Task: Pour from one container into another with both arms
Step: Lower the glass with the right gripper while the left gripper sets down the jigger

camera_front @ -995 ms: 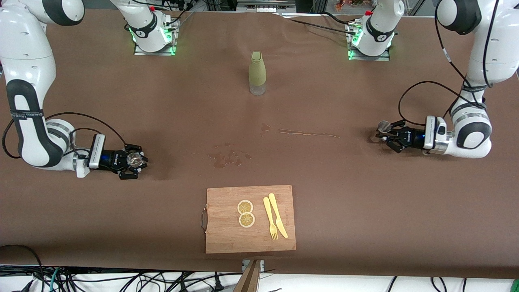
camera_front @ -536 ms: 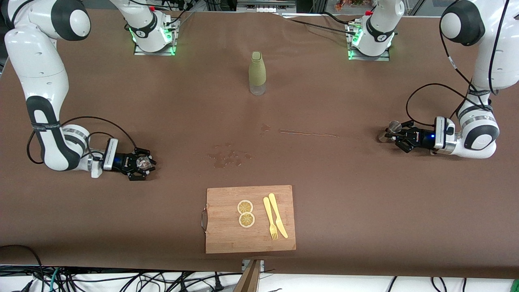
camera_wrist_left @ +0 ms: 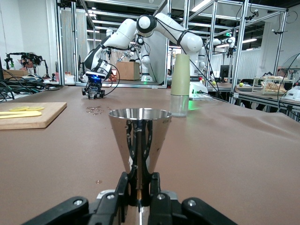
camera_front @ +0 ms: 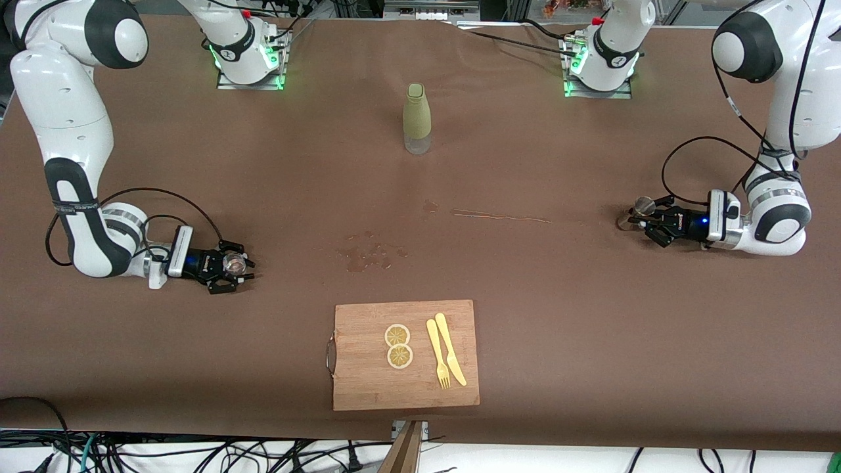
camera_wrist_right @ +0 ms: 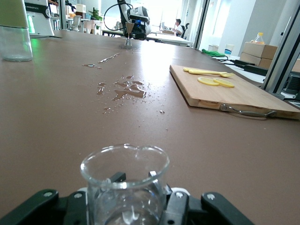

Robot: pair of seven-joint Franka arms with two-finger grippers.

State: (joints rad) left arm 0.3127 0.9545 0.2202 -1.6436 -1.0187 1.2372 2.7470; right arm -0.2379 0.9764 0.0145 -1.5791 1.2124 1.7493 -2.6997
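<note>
Front view, left pincer (camera_front: 647,217): low at the frame's right edge, clamped on a steel cone cup (camera_front: 642,206) standing on the table (camera_front: 525,289).
Front view, right pincer (camera_front: 235,266): low at the frame's left, around a glass beaker (camera_front: 232,263).
Left wrist view: fingers (camera_wrist_left: 125,183) pinch the steel cone cup's (camera_wrist_left: 139,140) stem, upright, centre frame.
Right wrist view: glass beaker (camera_wrist_right: 124,180) sits between the fingers (camera_wrist_right: 174,205), bottom centre; whether they grip it, cannot tell.

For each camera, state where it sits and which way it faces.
Front view: high across the table, facing both arms' bases; left gripper, right gripper.
Left wrist view: low, sees metal cup in its jaws.
Right wrist view: low, sees glass beaker in its jaws.
All share the cutting board.
</note>
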